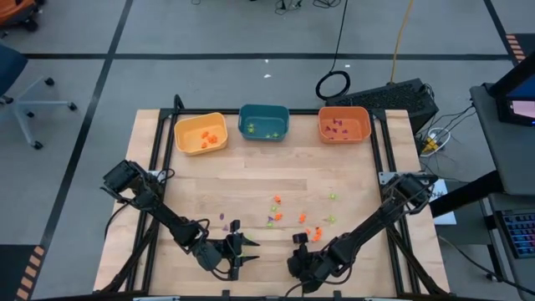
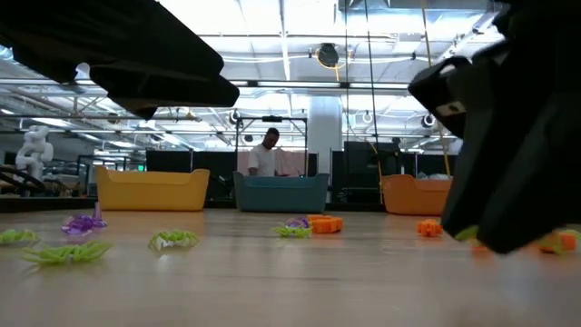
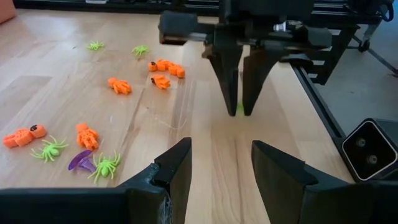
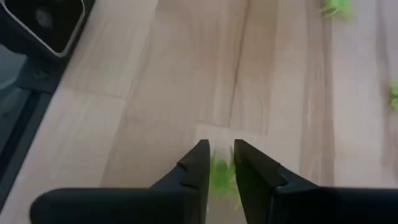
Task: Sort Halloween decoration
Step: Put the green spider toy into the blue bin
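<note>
Planks of pale wood are forming the table point(image 1: 251, 188) we are working over. At twelve o'clock, smooth plastic bins are sitting: yellow bin point(image 1: 201, 133), teal bin point(image 1: 263, 121), orange bin point(image 1: 343, 124). Our right gripper point(image 4: 217, 163), reaching low at six o'clock, is clenching a leggy light-green spider point(image 4: 220, 175). Our left gripper point(image 3: 217, 174), at seven o'clock, is standing released. Halloween decoration point(image 1: 288, 213) is lying scattered at five o'clock.
</note>
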`<action>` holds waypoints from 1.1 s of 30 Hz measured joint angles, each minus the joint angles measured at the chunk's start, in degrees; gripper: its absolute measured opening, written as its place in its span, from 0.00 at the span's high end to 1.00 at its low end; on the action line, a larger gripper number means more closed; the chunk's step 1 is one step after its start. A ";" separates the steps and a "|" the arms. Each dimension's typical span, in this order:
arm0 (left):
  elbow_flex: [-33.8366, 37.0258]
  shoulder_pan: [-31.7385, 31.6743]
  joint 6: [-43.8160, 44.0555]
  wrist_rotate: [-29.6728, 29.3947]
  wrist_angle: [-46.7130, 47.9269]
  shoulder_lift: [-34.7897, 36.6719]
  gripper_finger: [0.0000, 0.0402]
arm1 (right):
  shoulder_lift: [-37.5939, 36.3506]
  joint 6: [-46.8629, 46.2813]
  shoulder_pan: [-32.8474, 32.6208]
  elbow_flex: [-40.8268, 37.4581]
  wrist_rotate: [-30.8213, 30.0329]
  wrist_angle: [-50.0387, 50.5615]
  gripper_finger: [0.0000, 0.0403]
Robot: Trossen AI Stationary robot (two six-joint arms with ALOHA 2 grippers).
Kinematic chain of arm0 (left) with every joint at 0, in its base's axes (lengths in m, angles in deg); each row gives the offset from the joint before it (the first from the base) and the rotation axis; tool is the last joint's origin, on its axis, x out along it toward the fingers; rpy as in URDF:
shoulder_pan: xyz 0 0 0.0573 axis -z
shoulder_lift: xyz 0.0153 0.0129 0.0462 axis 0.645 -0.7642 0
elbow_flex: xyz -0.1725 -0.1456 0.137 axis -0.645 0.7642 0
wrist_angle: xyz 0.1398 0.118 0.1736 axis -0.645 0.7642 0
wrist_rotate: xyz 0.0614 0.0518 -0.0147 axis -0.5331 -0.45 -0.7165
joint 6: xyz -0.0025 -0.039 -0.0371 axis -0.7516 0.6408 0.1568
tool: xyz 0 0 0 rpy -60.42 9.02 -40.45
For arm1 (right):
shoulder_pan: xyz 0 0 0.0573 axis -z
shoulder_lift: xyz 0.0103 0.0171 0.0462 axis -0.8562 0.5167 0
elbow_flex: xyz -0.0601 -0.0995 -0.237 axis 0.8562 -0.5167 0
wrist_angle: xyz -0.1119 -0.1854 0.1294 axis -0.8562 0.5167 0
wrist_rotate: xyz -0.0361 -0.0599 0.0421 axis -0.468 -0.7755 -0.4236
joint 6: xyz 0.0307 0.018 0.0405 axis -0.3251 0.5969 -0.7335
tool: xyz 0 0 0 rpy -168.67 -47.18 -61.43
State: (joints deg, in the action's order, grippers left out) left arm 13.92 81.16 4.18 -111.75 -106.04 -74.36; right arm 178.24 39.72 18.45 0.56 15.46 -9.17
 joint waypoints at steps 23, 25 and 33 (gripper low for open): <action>0.00 0.07 0.52 -0.03 0.01 0.00 0.59 | -14.78 8.33 2.51 0.10 0.76 5.69 0.86; 0.00 0.07 -0.48 -0.04 -0.01 0.00 0.59 | -17.12 7.55 2.51 -1.45 -0.56 4.86 0.86; -0.02 -1.19 -9.07 -0.92 -0.68 0.00 0.59 | -21.99 7.88 3.00 -17.29 -4.16 -20.60 0.86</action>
State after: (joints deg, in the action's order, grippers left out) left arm 13.90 79.97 -4.89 -112.68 -106.72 -74.36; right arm 156.25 47.60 21.45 -16.74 11.30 -29.76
